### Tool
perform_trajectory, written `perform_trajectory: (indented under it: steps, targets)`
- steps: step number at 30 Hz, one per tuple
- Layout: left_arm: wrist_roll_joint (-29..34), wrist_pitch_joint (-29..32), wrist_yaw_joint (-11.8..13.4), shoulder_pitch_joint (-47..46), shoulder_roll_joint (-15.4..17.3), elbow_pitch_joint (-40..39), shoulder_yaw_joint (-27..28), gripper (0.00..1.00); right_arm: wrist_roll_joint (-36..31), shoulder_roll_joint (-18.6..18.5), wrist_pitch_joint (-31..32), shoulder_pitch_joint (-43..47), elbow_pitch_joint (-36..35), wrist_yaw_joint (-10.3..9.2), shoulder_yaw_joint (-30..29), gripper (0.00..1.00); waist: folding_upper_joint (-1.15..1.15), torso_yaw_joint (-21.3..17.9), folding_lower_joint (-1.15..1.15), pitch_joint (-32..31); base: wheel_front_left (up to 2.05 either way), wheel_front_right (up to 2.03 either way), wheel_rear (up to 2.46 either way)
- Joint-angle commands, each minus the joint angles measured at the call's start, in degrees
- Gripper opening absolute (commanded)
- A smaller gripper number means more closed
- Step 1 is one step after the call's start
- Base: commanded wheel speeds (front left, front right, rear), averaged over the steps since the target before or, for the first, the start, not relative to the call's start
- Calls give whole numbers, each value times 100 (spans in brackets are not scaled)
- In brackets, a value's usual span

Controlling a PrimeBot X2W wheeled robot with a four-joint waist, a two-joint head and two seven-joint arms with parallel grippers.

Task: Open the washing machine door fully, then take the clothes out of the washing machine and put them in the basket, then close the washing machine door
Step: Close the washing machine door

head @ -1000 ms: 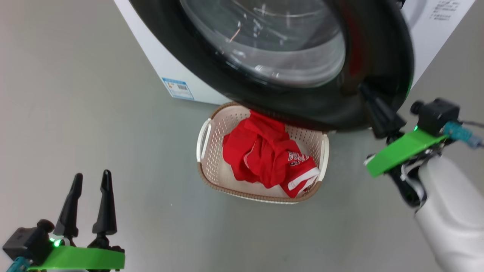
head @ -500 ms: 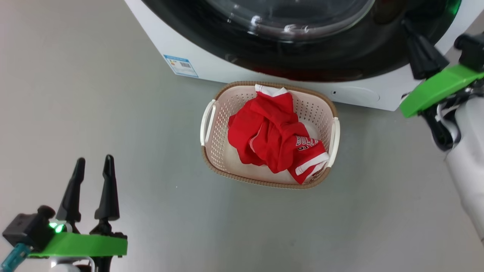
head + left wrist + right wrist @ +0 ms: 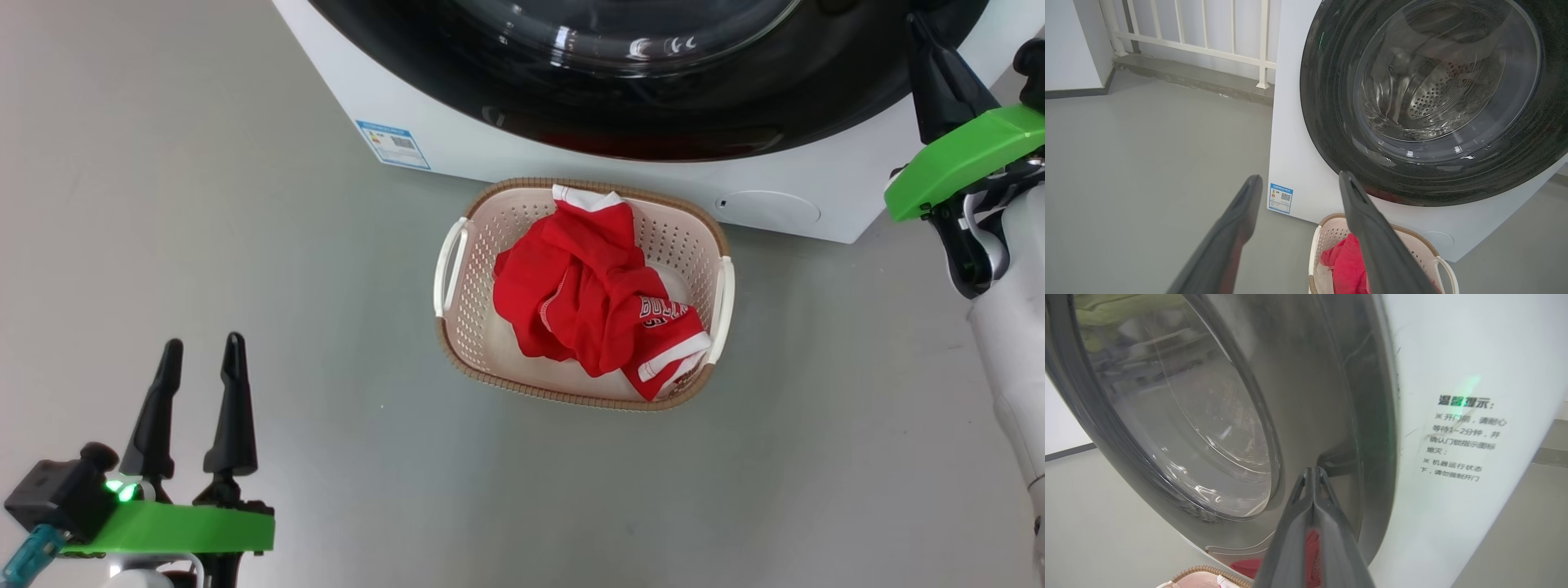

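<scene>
Nearest you, the left gripper [image 3: 204,341] hovers low on your left over the bare floor [image 3: 245,245]. Its two fingers are spread wide with nothing between them, well apart from everything else. Beyond it the basket [image 3: 459,310] stands on the floor just in front of the washing machine [image 3: 522,159]. The clothes [image 3: 580,302] lie bunched inside it, with one white-trimmed corner lying up against the near right rim. So the unloading looks finished, and you are on the last step, closing up. Farther back, the washing machine door [image 3: 653,135] lies across the front of the machine, its black rim close against the white face. At its right edge the right gripper [image 3: 918,33] has its fingers pressed together, empty, with the tips at the rim beside a recess. The right wrist view is steep and full of reflections, so you cannot tell whether the tips actually touch the rim or whether the latch has caught. The next move probably calls for a short, firm push straight into that edge with the closed fingers. Then back the arm away without dragging the door open again, keeping it above the basket.
</scene>
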Motion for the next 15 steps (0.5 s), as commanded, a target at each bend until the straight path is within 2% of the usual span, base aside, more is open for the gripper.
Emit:
perform_trajectory:
  steps: [1, 13, 14, 15]
  targets:
    - [-32, -47, -17, -111, 192, -93, 224, 100, -76, 54, -26, -70, -153, -41, -11, 0, 0, -18, 0, -23, 0, 0, 0]
    - [8, -47, -17, -42, 203, -54, 243, 100, -108, 247, -26, 339, -265, -41, -28, 0, 0, -202, 0, -333, 0, 0, 0]
    - [11, -47, -17, -32, 199, -52, 236, 100, -81, 265, -26, 382, -285, -41, -25, 6, 0, -220, 0, -362, 0, 0, 0]
    - [12, -47, -17, -23, 195, -51, 229, 100, -53, 282, -26, 433, -329, -41, -7, 25, 0, -240, 0, -392, 0, 0, 0]
